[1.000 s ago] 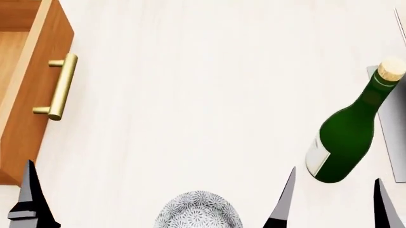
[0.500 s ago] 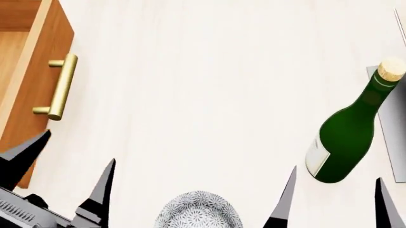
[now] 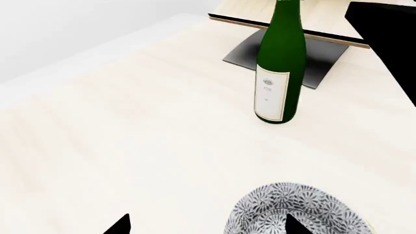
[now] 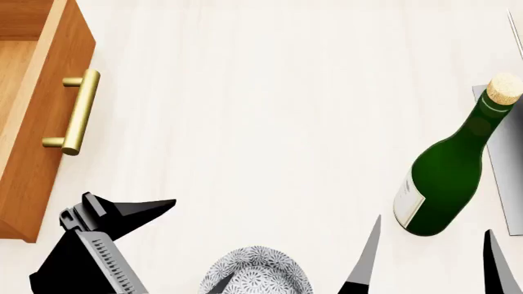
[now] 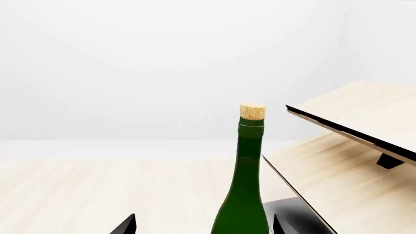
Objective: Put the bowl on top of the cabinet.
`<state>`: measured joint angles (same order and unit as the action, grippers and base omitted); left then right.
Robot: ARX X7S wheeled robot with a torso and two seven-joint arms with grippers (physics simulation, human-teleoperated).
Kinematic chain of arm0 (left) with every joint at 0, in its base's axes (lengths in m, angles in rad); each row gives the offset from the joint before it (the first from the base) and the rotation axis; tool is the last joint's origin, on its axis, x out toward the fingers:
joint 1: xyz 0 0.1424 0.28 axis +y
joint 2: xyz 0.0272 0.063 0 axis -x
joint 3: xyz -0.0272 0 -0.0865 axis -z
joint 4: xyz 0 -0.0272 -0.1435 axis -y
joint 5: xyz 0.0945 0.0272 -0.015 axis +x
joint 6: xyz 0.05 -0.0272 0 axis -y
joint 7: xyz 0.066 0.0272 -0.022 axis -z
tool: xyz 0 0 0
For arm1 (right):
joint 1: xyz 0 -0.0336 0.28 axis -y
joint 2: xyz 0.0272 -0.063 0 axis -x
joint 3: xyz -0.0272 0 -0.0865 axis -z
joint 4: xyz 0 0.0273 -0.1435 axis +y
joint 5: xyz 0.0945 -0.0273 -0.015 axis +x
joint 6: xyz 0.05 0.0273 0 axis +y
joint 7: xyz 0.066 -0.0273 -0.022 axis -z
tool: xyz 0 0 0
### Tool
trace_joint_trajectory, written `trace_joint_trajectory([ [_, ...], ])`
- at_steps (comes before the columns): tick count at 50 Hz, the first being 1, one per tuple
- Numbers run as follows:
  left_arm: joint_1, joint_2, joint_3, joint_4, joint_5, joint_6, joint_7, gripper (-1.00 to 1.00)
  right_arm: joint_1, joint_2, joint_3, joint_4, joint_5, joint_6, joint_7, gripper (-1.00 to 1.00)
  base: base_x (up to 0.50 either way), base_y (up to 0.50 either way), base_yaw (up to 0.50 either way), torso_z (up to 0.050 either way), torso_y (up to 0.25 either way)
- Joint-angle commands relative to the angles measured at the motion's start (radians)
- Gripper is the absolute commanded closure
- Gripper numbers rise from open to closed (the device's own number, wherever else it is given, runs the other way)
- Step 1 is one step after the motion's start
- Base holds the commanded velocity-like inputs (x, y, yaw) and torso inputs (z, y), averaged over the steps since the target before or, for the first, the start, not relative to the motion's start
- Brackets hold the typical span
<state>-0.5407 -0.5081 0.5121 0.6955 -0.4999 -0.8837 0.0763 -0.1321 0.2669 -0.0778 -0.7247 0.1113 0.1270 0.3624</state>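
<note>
The speckled bowl (image 4: 256, 271) stands on the pale table (image 4: 270, 122), at the near edge of the head view, well apart from the orange-brown cabinet (image 4: 37, 116) and from the green bottle (image 4: 447, 177). Taking the bowl as the landmark, the cabinet with its brass handle (image 4: 78, 111) lies far to the left and further from the robot, and the bottle stands upright to the right, in front of the slanted plywood rack (image 3: 293, 24).

The left gripper (image 3: 206, 225) is spread wide and holds nothing. In the left wrist view one fingertip shows over the bowl's rim and the other is out on the bare table, so the rim lies between the two fingers. The right gripper (image 4: 429, 257) is also spread and empty, beside the bowl and near the bottle.

The step in hand appears to be the grasp of the bowl with the left gripper. To do it well, one finger should go inside the bowl and one outside, low enough on the wall to catch it firmly before closing. The bowl has probably a narrow foot, so a side push may tip it; the fingers should come down straight. Afterwards the lift must be high enough to pass the cabinet's edge.
</note>
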Motion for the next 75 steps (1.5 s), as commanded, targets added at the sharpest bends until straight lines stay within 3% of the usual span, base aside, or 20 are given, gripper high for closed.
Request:
trace_joint_trajectory([
  [1,-0.058,0.008,0.050,0.004,-0.051,-0.092,0.047,-1.00,-0.001,0.007,-0.011,0.002,-0.010,-0.002,0.004,-1.00,0.00,0.00,0.00,0.000,0.000],
  [18,-0.130,0.046,0.077,-0.142,-0.035,-0.062,0.095,-1.00,0.004,0.019,-0.020,0.006,-0.009,0.003,0.005,-1.00,0.00,0.00,0.00,0.000,0.000],
  [34,-0.242,0.057,0.267,-0.307,0.119,-0.063,0.117,-1.00,0.005,0.028,-0.035,0.009,-0.016,0.002,0.008,-1.00,0.00,0.00,0.00,0.000,0.000],
  [52,-0.302,0.076,0.335,-0.348,0.155,-0.036,0.152,-1.00,0.002,0.040,-0.049,0.011,-0.017,-0.005,0.011,-1.00,0.00,0.00,0.00,0.000,0.000],
  [75,-0.322,0.031,0.491,-0.344,0.245,0.077,0.222,-1.00,0.001,0.052,-0.061,0.011,-0.016,-0.012,0.019,-1.00,0.00,0.00,0.00,0.000,0.000],
])
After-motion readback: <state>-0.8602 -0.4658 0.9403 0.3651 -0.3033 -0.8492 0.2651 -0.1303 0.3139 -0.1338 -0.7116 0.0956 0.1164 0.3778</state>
